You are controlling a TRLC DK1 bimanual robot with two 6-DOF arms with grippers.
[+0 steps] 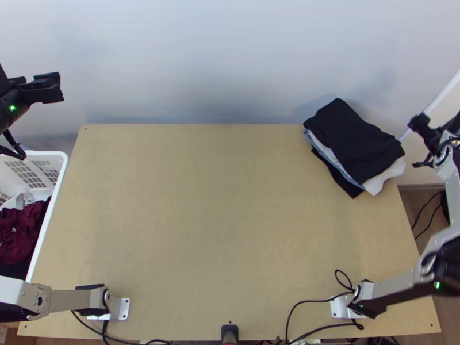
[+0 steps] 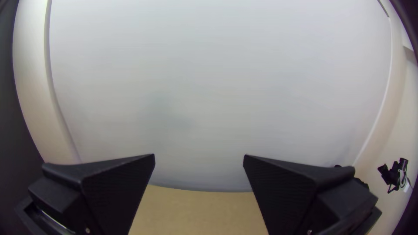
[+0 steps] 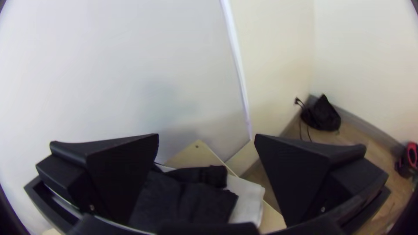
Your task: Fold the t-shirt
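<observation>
The light wooden tabletop (image 1: 230, 195) spreads wide in front of me. Just beside its left edge stands my white laundry basket (image 1: 46, 154), open at the top, with slotted walls. Inside it, a dark red cloth (image 1: 20, 230) lies bunched, the biggest part of the load I can see; a black cloth (image 1: 14, 271) lies nearer me in the basket, and a small greyish-white cloth (image 1: 24, 199) peeks out beyond the red.

At the tabletop's far right corner sits a stack of folded clothes (image 1: 359, 146), slightly askew. A black garment tops it; under that, light blue and white layers stick out at the sides, with more black cloth (image 1: 345, 183) at the bottom. Which of all these is the t-shirt I can't tell.

My left hand (image 1: 49, 88) is up past the tabletop's far left corner, its fingers wide apart, the pale wall (image 2: 200, 87) between them. My right hand (image 1: 418, 142) is out past the far right corner, its fingers wide apart too; my right wrist view shows the stack between them, farther off.

On the floor beyond the tabletop's right side lies a black bag (image 3: 323, 115) near the wall. Thin black cables (image 1: 313, 301) run along the tabletop's near edge.
</observation>
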